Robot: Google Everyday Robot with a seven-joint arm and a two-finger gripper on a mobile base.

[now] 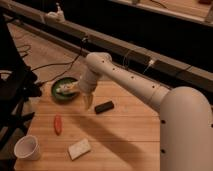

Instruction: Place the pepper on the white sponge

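Claw (89,103) hangs spread between bowl (55,95) and block (104,106).

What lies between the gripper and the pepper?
Nothing: in the camera view, only bare wooden table separates the gripper, hovering beside the green bowl, from the pepper.

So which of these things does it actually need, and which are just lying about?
Needed: pepper, white sponge, end effector hovering between green bowl and black block.
Just lying about: black block, white cup.
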